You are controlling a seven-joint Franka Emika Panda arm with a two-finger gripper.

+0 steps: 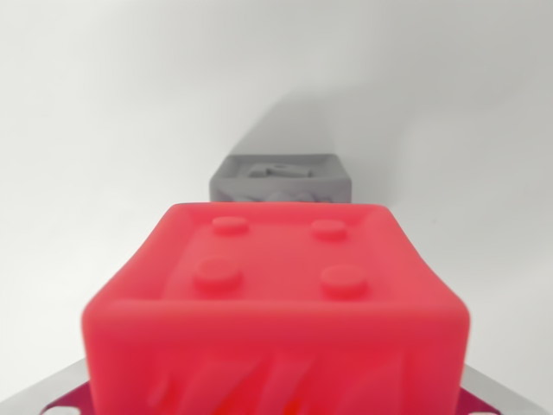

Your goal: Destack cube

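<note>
Gripper fingers could be made out at the bottom of the wrist view, on either side of the red cube, with the claw clamped on it. Only flat silvery-grey surfaces (501,393) showed at the bottom corners, with a magenta part (65,405) peeking out beside the red cube on each side; these belonged to the gripper fingers.

Red cube (276,303) filled the lower middle of the frame, very close to the camera and soft in focus along its near edge. Its top face carried a raised rim and four round studs in a two-by-two layout. The front face was blurred, with streaky lighter and darker red patches.

Grey cube (281,180) sat directly beyond the red cube, smaller in frame, its lower part hidden by the red cube's far edge. It had an open, recessed top with some uneven shapes inside, too indistinct to identify. Whether the two cubes touched could not be judged from this angle.

White surface (104,130) showed beyond and beside the red cube, with a soft shadow spreading beyond the grey cube toward the wrist view's right.
</note>
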